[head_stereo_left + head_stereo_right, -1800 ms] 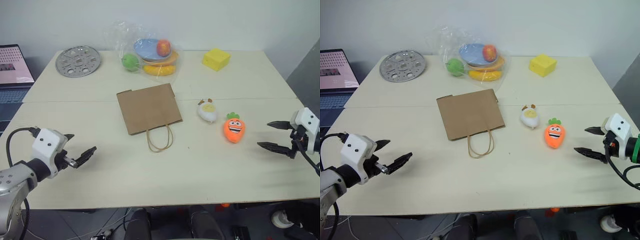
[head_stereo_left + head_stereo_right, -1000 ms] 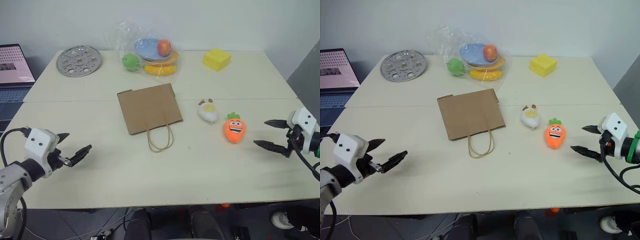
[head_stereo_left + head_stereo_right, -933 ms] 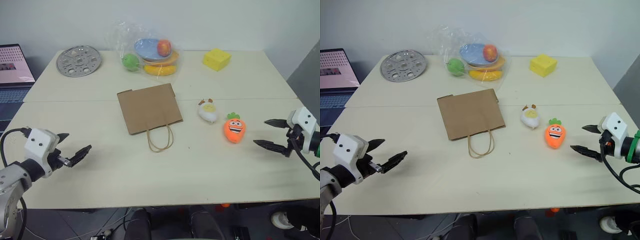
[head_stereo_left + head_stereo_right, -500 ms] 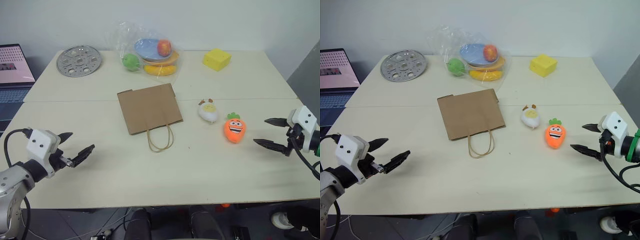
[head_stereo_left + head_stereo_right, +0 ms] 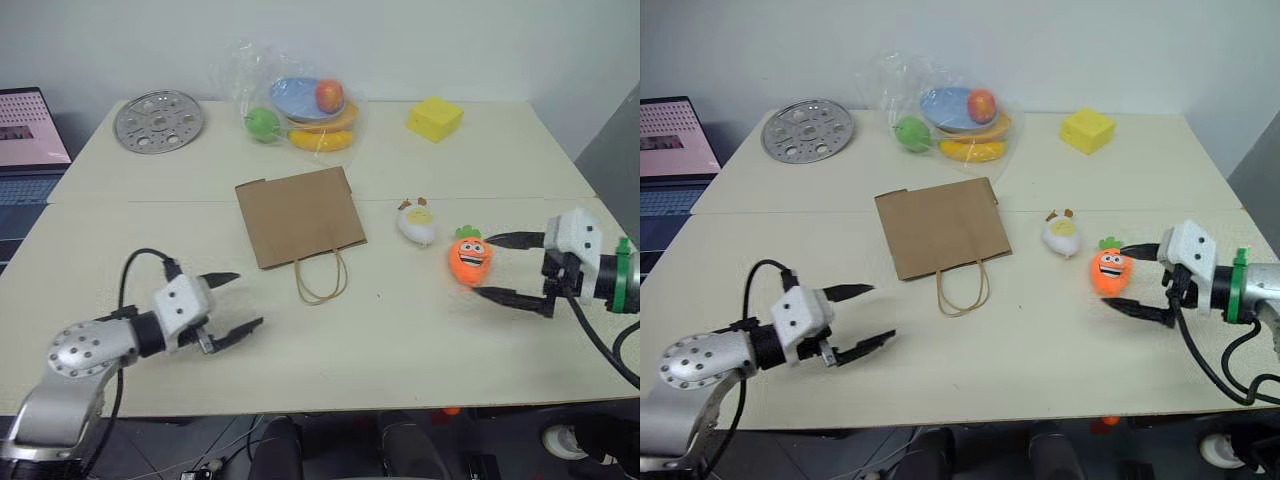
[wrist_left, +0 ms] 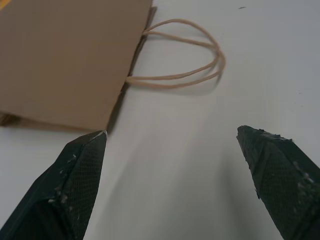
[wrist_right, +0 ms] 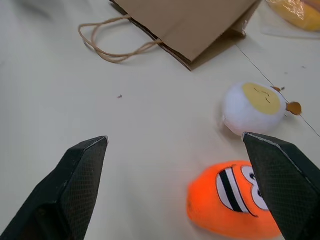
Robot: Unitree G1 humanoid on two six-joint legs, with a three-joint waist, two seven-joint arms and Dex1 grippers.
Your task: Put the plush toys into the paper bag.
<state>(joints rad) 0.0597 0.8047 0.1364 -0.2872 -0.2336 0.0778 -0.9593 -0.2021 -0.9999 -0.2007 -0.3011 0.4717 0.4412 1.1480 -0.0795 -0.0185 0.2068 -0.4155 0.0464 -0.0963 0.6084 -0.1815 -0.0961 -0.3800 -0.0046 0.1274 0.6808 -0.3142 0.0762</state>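
The brown paper bag (image 5: 300, 217) is lying flat at the middle of the counter (image 5: 400, 340), twine handles pointing toward the near edge, with the white egg plush (image 5: 416, 222) and the orange carrot plush (image 5: 469, 257) sitting to its right. The right gripper (image 5: 497, 268) is hovering just right of the carrot, fingers spread wide and empty. The left gripper (image 5: 238, 301) is hanging near-left of the bag, fingers equally wide and empty.

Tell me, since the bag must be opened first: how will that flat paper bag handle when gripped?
The paper bag lies folded flat, so it probably slides if pushed. Its thin twine handles look floppy, likely sagging when lifted.
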